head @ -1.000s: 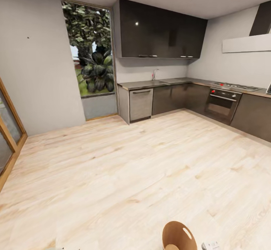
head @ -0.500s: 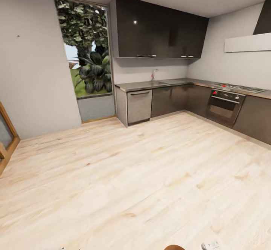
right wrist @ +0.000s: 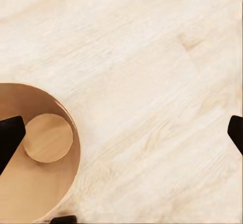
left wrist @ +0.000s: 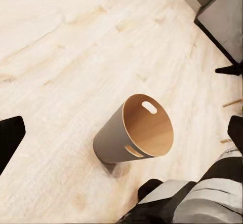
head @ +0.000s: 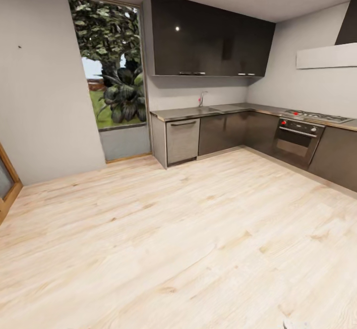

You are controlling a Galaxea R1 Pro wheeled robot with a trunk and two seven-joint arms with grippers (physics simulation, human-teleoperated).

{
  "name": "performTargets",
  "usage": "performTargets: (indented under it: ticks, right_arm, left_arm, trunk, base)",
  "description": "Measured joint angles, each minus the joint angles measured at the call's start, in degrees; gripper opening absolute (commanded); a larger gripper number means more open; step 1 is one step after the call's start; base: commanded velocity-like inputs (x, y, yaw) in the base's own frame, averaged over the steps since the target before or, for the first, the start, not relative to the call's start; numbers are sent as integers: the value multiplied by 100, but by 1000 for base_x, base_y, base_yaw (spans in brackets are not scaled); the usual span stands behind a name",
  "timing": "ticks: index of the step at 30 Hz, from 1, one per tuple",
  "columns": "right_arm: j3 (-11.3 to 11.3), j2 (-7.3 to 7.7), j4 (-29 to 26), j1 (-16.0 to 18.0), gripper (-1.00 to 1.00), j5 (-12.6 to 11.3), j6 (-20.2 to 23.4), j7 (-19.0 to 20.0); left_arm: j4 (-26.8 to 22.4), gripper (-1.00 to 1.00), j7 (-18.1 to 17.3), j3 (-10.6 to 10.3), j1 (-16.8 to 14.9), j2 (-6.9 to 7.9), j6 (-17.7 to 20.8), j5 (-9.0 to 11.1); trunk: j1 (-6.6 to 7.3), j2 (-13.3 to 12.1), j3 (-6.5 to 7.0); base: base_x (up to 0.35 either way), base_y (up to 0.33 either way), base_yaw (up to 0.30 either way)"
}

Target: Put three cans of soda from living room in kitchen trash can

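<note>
You have no brand, label or writing to read anywhere in these views. From the head camera you face the kitchen (head: 223, 96): dark upper cupboards (head: 208, 36), a grey worktop (head: 208, 110) with a tap, an oven (head: 295, 138) with red knobs, and a tall window (head: 111, 71) onto greenery. The plank floor (head: 173, 230) spreads in front. A pale scrap at the lower edge is cut off and unreadable.

The tash can (left wrist: 134, 130) stands on the floor; in the left wrist view you see its brown inside and oval hand-hole. The right wrist view looks down into it (right wrist: 35, 153); it looks empty there, though partly cut off.

Both tools are apart and hold nothing: left tool (left wrist: 121, 133), right tool (right wrist: 121, 133), only dark fingertips showing.

A second ago the bin's rim showed at the head view's bottom edge; the camera has since moved a little forward, and the bin has dropped out of view.
</note>
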State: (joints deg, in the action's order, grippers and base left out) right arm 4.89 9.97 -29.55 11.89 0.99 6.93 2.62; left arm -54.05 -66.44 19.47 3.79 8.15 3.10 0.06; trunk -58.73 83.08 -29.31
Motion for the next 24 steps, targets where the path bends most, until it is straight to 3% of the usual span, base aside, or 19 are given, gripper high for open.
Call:
performTargets:
  ticks: [2, 4, 5, 24]
  right_arm:
    - [-2, -2, 425, 231, 100, 2, -12, -97]
    - [-5, -6, 1245, 685, 100, 4, -71, -239]
    - [-7, -8, 1321, 727, 100, 2, -80, -252]
    - [-30, -30, 1434, 789, 100, -5, -95, -232]
  left_arm:
    - [0, 100, -99, 2, 3, 1, -1, -37]
    - [0, 100, -234, 4, 2, 2, -2, -86]
    - [0, 100, -246, 4, 4, 2, -2, -91]
    - [0, 100, -264, 5, 5, 2, -3, -97]
  trunk:
    - [0, 0, 0]
    - [0, 0, 0]
    - [0, 0, 0]
    - [0, 0, 0]
  base:
    - [1, 0, 0]
    - [0, 0, 0]
    - [0, 0, 0]
    - [0, 0, 0]
